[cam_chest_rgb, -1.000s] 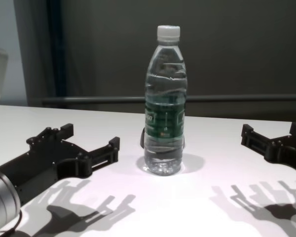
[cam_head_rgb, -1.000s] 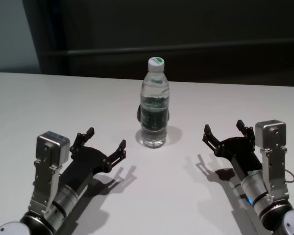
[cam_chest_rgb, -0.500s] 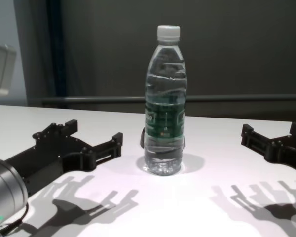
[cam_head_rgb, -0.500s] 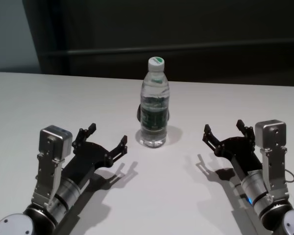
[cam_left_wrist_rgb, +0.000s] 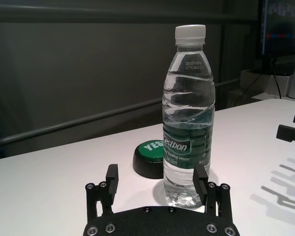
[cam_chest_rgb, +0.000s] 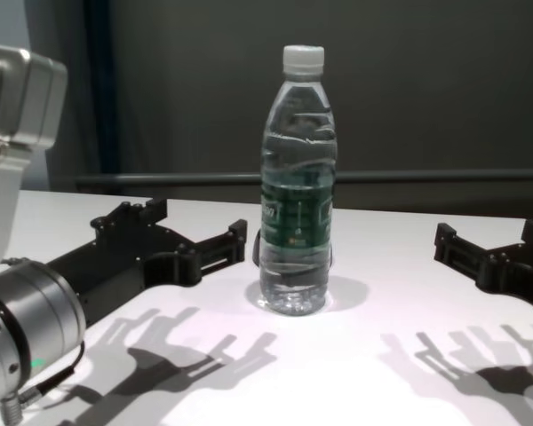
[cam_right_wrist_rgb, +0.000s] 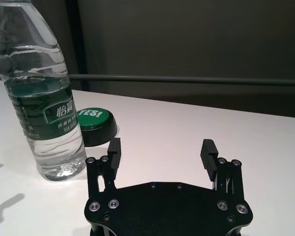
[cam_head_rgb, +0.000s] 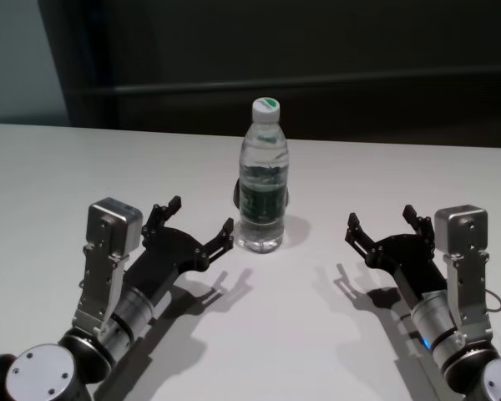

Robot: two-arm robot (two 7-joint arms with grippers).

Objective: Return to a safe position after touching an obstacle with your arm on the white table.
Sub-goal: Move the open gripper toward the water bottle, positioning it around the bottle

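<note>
The obstacle, a clear water bottle [cam_head_rgb: 261,180] with a white cap and a dark green label, stands upright mid-way across the white table [cam_head_rgb: 301,334]. My left gripper [cam_head_rgb: 200,215] is open, low over the table just left of the bottle's base. Its inner fingertip [cam_chest_rgb: 238,232] sits close beside the bottle [cam_chest_rgb: 296,213], with a thin gap showing in the chest view. In the left wrist view the bottle [cam_left_wrist_rgb: 188,118] rises right behind one finger of the left gripper [cam_left_wrist_rgb: 156,172]. My right gripper [cam_head_rgb: 381,217] is open, well to the bottle's right, holding nothing.
A small dark round button with a green top [cam_left_wrist_rgb: 150,157] lies on the table just behind the bottle, also seen as the green-topped button [cam_right_wrist_rgb: 94,125] in the right wrist view. A dark wall with a horizontal rail [cam_head_rgb: 317,81] runs behind the table's far edge.
My left arm has moved forward and to the right, bringing its open gripper from well left of the bottle to right beside its base. The bottle and right arm have stayed still.
</note>
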